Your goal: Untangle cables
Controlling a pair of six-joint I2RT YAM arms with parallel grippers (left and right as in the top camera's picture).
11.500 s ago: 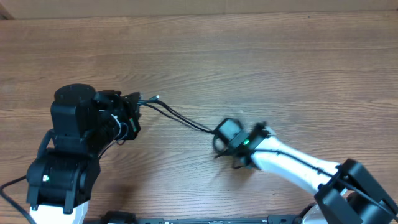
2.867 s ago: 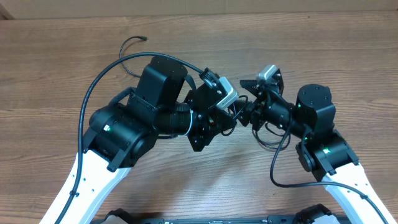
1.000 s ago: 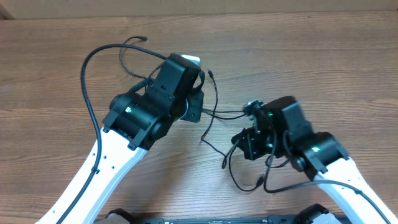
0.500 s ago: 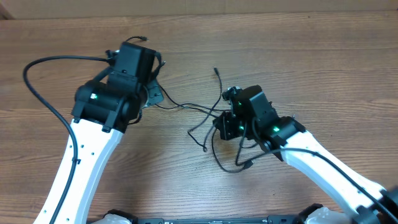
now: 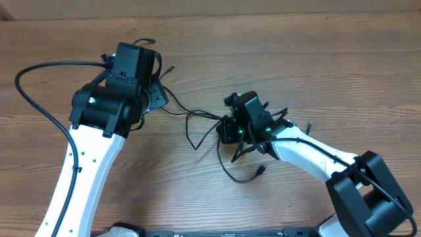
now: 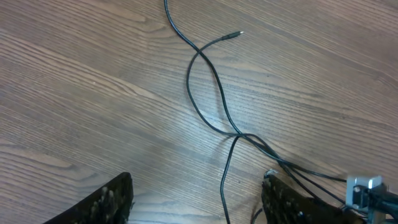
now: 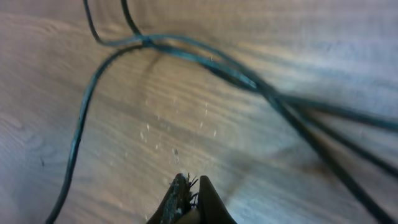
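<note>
Left jaws stand spread wide, one strand of the cables (image 6: 239, 134) running out between them over the worktop (image 6: 74, 74). Right jaws are pressed together, the tangle just ahead. The right arm has slid closer to the left jaws.

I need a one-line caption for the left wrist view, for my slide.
Open left fingers hover over thin black cables crossing on the wooden table.
</note>
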